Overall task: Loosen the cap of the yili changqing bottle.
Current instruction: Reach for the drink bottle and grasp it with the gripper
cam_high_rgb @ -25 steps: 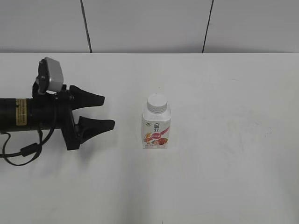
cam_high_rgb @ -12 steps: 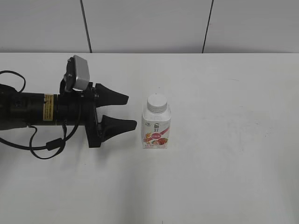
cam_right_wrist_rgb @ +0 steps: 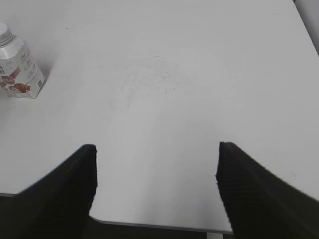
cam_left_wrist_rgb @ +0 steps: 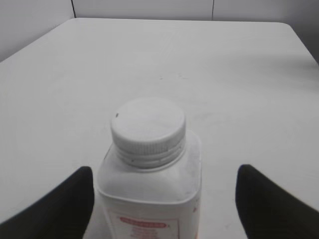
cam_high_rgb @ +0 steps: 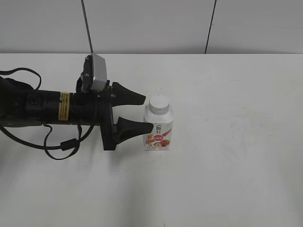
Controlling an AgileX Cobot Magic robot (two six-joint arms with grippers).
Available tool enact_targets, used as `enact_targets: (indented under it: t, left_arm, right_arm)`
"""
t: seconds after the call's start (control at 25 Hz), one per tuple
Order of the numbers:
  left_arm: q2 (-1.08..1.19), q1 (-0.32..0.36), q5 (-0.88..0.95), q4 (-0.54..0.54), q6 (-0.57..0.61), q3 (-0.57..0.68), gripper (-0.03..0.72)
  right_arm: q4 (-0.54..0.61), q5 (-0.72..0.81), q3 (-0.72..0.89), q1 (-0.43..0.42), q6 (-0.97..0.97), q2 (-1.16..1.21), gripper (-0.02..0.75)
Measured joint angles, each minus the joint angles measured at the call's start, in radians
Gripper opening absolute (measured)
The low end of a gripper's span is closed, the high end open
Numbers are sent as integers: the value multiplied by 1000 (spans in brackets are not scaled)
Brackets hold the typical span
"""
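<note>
The yili changqing bottle point(cam_high_rgb: 158, 128) stands upright near the middle of the white bench point(cam_high_rgb: 236, 156), its cap point(cam_high_rgb: 159, 104) screwed on. The left tool point(cam_high_rgb: 144, 113) lies level beside it, spread wide, its fingertips point(cam_high_rgb: 146, 127) flanking the bottle's body without closing on it. The right tool point(cam_right_wrist_rgb: 155, 186) hangs well apart, spread open and empty.

My exterior camera looks down at a slant toward the bottle point(cam_high_rgb: 158, 127). My left wrist camera faces it close up; my right wrist camera sees it farther off, at far left.
</note>
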Motion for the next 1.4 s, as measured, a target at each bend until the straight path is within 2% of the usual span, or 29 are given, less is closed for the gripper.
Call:
enact_targets:
  t: [0.6, 0.88, 1.0, 1.24, 1.4]
  left_arm:
    - [67, -43, 2, -41, -1, -62, 533]
    - [67, -43, 2, -48, -1, -63, 452]
    - [67, -43, 4, -49, -1, -63, 442]
    - [67, -43, 6, -44, -1, -65, 441]
    - [67, -43, 6, -44, -1, -65, 441]
  right_arm:
    - [0, 0, 0, 0, 0, 0, 587]
    - [0, 0, 0, 0, 2, 0, 587]
    - [0, 0, -7, 0, 40, 6, 587]
    - [2, 0, -93, 0, 73, 198, 587]
    - [17, 5, -200, 0, 76, 425, 587]
